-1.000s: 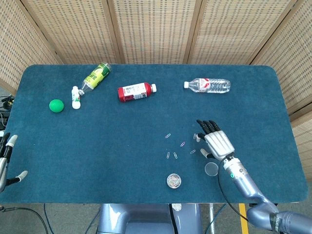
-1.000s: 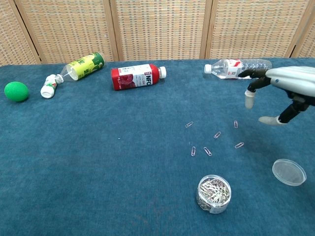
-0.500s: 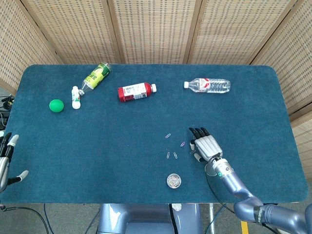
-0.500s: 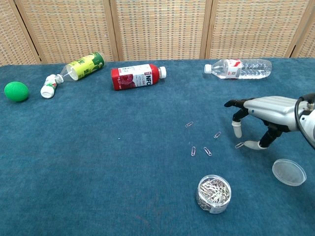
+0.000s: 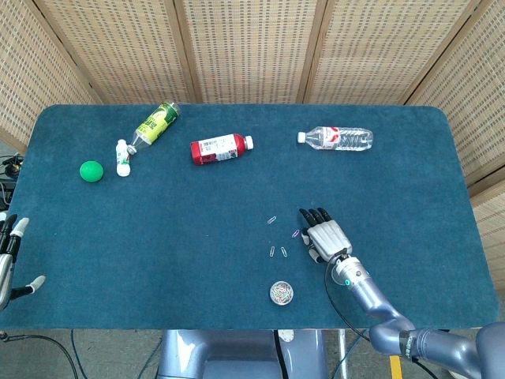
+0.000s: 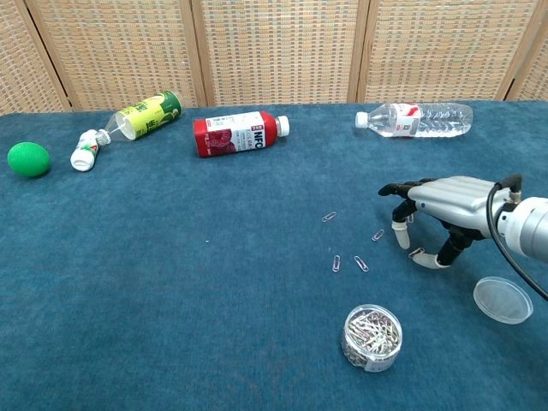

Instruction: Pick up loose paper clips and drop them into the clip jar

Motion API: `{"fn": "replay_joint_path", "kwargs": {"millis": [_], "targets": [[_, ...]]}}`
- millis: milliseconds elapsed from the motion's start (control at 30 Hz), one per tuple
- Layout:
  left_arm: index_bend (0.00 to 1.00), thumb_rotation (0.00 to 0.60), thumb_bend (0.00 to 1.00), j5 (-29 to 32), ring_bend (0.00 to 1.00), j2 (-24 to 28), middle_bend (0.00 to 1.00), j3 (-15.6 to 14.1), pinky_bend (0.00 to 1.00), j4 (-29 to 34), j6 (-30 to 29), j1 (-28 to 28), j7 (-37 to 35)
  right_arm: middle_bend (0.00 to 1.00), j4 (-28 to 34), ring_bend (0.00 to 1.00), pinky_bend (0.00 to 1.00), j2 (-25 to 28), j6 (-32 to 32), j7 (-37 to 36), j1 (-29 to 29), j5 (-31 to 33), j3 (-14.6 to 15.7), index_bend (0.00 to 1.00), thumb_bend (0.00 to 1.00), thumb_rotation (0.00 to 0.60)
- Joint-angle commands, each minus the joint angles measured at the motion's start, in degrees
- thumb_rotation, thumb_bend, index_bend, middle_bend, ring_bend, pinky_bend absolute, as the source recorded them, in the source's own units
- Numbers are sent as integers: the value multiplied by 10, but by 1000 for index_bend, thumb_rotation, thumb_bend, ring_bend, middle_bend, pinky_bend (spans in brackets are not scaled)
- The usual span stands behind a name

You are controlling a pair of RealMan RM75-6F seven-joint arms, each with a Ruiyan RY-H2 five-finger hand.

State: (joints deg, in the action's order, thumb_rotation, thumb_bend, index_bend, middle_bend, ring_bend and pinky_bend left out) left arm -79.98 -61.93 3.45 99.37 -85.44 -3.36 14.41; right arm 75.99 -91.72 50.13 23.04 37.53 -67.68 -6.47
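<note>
Several loose paper clips lie on the blue cloth: one [image 6: 329,217] furthest back, one [image 6: 378,235] by the fingertips, a pair [image 6: 336,263] in front of them, and one [image 6: 416,253] beside the thumb. The clear clip jar [image 6: 372,336] stands open nearer the front edge, full of clips; it also shows in the head view [image 5: 282,293]. My right hand [image 6: 437,210] hovers low over the clips on the right, palm down, fingers spread and arched, holding nothing; the head view shows this hand [image 5: 323,237] right of the clips. My left hand [image 5: 8,259] hangs at the table's left front edge, fingers apart.
The jar's clear lid [image 6: 503,299] lies right of the jar. Along the back lie a red bottle [image 6: 235,133], a water bottle [image 6: 415,119], a green-yellow bottle [image 6: 144,115], a small white bottle [image 6: 84,151] and a green ball [image 6: 29,159].
My right hand has come down and to the left, from above the cloth beside the lid to just over the clips. The left hand has stayed put.
</note>
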Motion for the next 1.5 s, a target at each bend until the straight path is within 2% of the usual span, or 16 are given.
{"fn": "replay_joint_path", "kwargs": {"millis": [33, 300, 633, 967, 1167, 1500], "targets": [[0, 600, 0, 1, 0, 0, 0, 0, 0, -1, 1, 0, -1, 0, -4, 0, 0, -4, -1, 8, 2, 7, 1, 497, 355, 600], [0, 600, 0, 1, 0, -1, 0, 0, 0, -1, 1, -1, 1, 0, -11, 0, 0, -7, -7, 23, 5, 26, 6, 508, 356, 600], [0, 600, 0, 3, 0, -3, 0, -1, 0, -1, 1, -2, 4, 3, -19, 0, 0, -13, 1, 34, 7, 39, 5, 614, 384, 600], [0, 600, 0, 4, 0, 0, 0, 0, 0, -1, 2, -2, -1, 34, -34, 0, 0, -23, 9, 34, 8, 46, 0, 653, 434, 600], [0, 600, 0, 5, 0, 0, 0, -1, 0, -1, 4, -3, -1, 49, 4, 0, 0, -2, 28, 24, 6, 21, -1, 665, 435, 600], [0, 600, 0, 0, 0, -2, 0, -4, 0, 0, 4, -4, 3, 98, 134, 0, 0, 72, 53, -28, 0, -76, 20, 669, 435, 600]]}}
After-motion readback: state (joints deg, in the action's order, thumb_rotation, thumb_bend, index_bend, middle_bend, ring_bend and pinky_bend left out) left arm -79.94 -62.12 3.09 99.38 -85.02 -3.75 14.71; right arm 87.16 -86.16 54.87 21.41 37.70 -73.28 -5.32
